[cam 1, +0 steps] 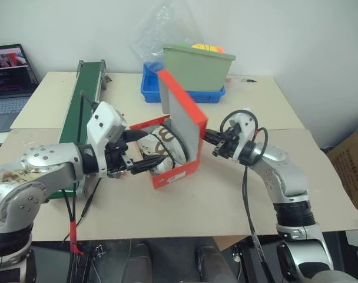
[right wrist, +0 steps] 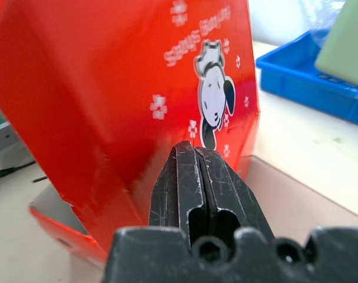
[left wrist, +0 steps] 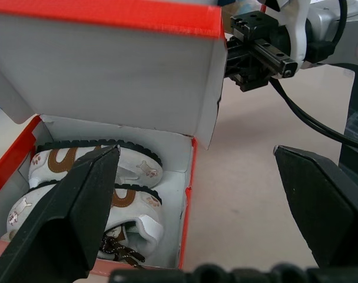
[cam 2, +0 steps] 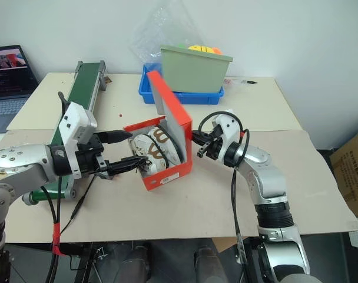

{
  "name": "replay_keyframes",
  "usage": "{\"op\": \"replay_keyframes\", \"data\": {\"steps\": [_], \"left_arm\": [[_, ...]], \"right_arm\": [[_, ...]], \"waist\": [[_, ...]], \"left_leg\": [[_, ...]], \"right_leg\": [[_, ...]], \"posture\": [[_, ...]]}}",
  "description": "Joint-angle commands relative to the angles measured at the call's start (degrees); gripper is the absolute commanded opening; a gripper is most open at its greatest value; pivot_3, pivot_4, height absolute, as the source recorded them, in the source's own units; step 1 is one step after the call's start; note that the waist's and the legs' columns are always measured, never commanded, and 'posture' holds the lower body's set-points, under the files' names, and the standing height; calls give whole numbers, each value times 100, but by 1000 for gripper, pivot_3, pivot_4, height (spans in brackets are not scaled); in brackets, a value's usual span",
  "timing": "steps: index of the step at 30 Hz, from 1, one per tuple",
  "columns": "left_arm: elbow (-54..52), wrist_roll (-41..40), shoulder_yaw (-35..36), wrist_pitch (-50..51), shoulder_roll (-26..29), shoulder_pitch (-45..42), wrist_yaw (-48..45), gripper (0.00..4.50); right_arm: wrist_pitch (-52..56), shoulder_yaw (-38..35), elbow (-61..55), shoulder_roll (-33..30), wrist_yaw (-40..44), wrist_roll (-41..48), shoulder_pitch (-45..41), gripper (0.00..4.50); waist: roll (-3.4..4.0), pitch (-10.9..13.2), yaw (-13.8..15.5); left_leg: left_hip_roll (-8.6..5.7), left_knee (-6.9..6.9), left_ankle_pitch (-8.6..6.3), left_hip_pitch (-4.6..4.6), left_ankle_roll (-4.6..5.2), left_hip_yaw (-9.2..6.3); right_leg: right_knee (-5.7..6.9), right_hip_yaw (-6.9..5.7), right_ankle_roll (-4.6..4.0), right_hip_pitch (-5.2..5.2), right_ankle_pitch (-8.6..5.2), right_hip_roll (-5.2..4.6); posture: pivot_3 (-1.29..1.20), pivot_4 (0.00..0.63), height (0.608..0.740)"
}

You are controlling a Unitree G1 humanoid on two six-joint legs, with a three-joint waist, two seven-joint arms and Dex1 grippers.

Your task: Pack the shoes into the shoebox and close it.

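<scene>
While the box point(cam 2: 161, 159) stands on the table point(cam 2: 214, 206) in front of the blue tray point(cam 2: 185, 94) and green bin point(cam 2: 194, 68), its lid point(cam 1: 182, 121) is raised nearly upright and both shoes point(left wrist: 96, 188) lie inside, side by side. The right gripper point(right wrist: 196, 171), fingers pressed together, has its tips at the lid's red outer face by the cartoon figure point(right wrist: 213, 94). The left gripper point(cam 2: 129, 150) is spread wide at the box's open side, holding nothing.

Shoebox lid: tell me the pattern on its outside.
Red-orange lid with white dots, lettering and a cartoon dog figure; right wrist view shows it best.
</scene>
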Motion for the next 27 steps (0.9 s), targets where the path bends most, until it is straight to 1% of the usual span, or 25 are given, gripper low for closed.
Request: {"op": "replay_keyframes", "data": {"steps": [1,5,9,12,15,17,20,24,27], "left_arm": [[-95,46,69,-158,-1,-98,3,4500],[-190,46,212,-113,50,34,113,4500],[-339,20,391,-65,43,238,317,4500],[-426,52,466,-70,-2,416,497,4500],[-454,218,435,-121,-102,539,750,4500],[-442,423,401,-155,-158,582,955,4500],[-393,633,438,-130,-287,579,1276,4500],[-384,823,518,-61,-358,647,1542,4500],[-416,979,592,-41,-407,743,1742,4500]], "right_arm": [[155,134,-322,0,13,124,53,78],[99,408,-225,39,40,35,82,78],[-55,662,91,62,137,-117,-121,78],[-459,956,851,200,230,-489,-685,78],[-1003,1106,1933,538,267,-798,-1337,78],[-1412,1208,2575,728,354,-1012,-1596,78],[-1892,1354,3304,973,497,-1249,-1759,78],[-2305,1568,3942,1182,663,-1550,-1738,78],[-2765,1956,4680,1273,519,-2140,-1679,78]], "waist": [[0,0,-1],[0,0,-3],[0,0,-15],[0,0,-32],[0,0,-34],[0,0,-29],[-1,0,11],[-2,0,29],[-4,-2,-1]], "left_leg": [[0,-1,0,0,0,0],[0,-5,0,0,0,0],[0,-10,0,0,0,2],[0,-12,0,0,0,2],[1,-13,0,1,0,2],[0,-15,0,1,0,2],[0,-24,1,0,1,2],[0,-42,0,-3,0,2],[0,-50,0,5,0,2]], "right_leg": [[0,0,0,0,0,0],[-2,0,-1,-2,-1,0],[-2,1,-2,-5,-2,0],[-2,1,-2,-8,-2,0],[-1,2,-1,-10,-1,1],[-2,1,-2,-10,-1,1],[-11,-2,-11,-6,1,0],[-31,-4,-11,-6,2,-1],[-30,-4,-12,-3,2,0]], "posture": [[0,150,740],[0,150,740],[0,150,740],[0,150,740],[0,150,740],[0,150,740],[0,150,740],[0,150,740],[0,150,740]]}}
